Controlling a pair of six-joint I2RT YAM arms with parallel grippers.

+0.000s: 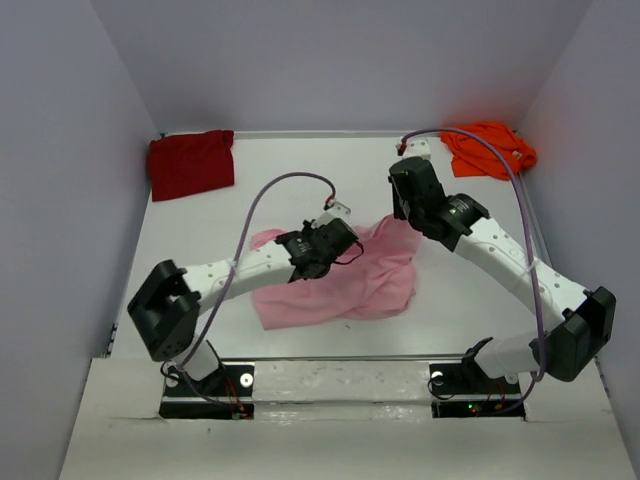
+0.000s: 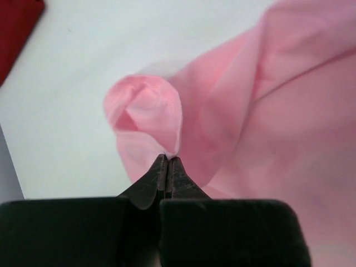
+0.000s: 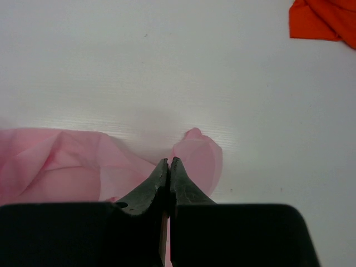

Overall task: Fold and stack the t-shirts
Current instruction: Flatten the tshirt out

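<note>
The light pink t-shirt (image 1: 345,278) lies crumpled in the middle of the table. My left gripper (image 1: 335,238) is shut on a fold of the pink t-shirt (image 2: 156,119) at its left part. My right gripper (image 1: 405,205) is shut on another edge of the pink t-shirt (image 3: 200,156) at its far right corner. The dark red t-shirt (image 1: 190,163) lies at the back left; a corner of it shows in the left wrist view (image 2: 16,33). The bright orange t-shirt (image 1: 490,148) lies at the back right, and also shows in the right wrist view (image 3: 325,19).
The white table (image 1: 270,190) is boxed by grey walls on the left, back and right. Purple cables (image 1: 290,180) loop over both arms.
</note>
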